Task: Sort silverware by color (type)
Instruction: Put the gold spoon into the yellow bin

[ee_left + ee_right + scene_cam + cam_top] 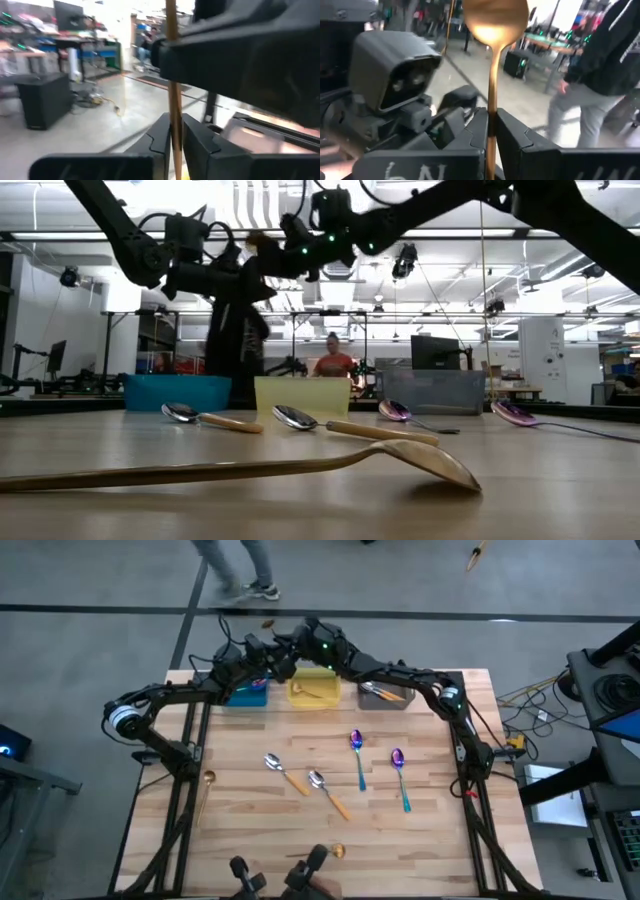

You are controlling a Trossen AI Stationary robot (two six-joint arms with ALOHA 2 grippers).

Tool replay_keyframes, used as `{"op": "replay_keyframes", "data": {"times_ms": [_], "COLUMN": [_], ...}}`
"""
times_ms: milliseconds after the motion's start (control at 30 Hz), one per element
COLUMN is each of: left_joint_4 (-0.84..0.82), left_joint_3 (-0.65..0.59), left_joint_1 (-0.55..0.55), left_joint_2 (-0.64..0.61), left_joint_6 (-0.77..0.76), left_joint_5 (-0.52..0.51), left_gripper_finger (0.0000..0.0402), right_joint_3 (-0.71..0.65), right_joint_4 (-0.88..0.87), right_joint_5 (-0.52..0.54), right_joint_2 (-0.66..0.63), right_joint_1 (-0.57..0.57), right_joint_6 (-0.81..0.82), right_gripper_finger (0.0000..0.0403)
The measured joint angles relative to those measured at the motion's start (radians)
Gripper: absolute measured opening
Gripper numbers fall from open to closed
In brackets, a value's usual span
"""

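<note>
Along the far edge of the pale wooden table [420, 840] stand three bins. On the left, the blue plastic bin [246, 692] sits partly under the left gripper [262, 653], but an iridescent piece shows in it. In the middle, the yellow bin [314, 690] already holds a gold piece, and the gray bin [385, 694] on the right holds at least one orange-handled spoon.

Above the bins both arms meet on one all-gold spoon [494, 30]. The left gripper's fingers are pressed to its thin handle, and the right gripper [290, 652] has its fingers clamped on the stem below the bowl. It looks like a handover.

Sorting is partly done. Left on the table, from left to right:

- a gold spoon [206, 792] at the left edge
- two silver-bowled spoons with orange handles [286, 774] [330, 794]
- another gold spoon [336, 851] at the near edge
- two iridescent purple spoons with teal handles [358, 756] [401, 776]

These lie well apart from one another, and nothing blocks the way to them. A person walks [240, 565] on the floor beyond the table.
</note>
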Motion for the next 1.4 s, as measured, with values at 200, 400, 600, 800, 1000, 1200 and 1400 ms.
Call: {"op": "replay_keyframes", "data": {"times_ms": [200,400,600,800,1000,1200,1400], "left_joint_4": [-0.054,-0.244,-0.323,-0.303,-0.223,-0.209,-0.211], "left_joint_3": [0.000,-0.001,-0.091,-0.232,-0.331,-0.346,-0.313], "left_joint_1": [0.000,-0.003,-0.019,-0.053,-0.068,-0.068,-0.068], "left_joint_2": [-0.025,-0.127,-0.314,-0.515,-0.620,-0.635,-0.620], "left_joint_6": [-0.092,-0.165,-0.241,-0.301,-0.318,-0.274,-0.178], "left_joint_5": [0.161,0.352,0.381,0.301,0.200,0.191,0.125], "left_gripper_finger": [0.0094,0.0163,0.0178,0.0166,0.0164,0.0164,0.0164], "right_joint_3": [0.183,0.389,0.379,0.379,0.376,0.373,0.341], "right_joint_4": [-0.327,-0.711,-0.893,-0.983,-1.026,-1.039,-1.054], "right_joint_5": [-0.007,0.020,0.005,0.001,-0.005,0.004,0.001], "right_joint_2": [0.000,-0.004,-0.035,-0.017,0.044,0.043,0.042], "right_joint_1": [0.002,-0.006,-0.021,-0.044,-0.045,-0.058,-0.067], "right_joint_6": [-0.068,-0.157,-0.153,-0.119,-0.164,-0.232,-0.257], "right_gripper_finger": [0.0013,0.0013,0.0013,0.0013,0.0013,0.0013,0.0013]}}
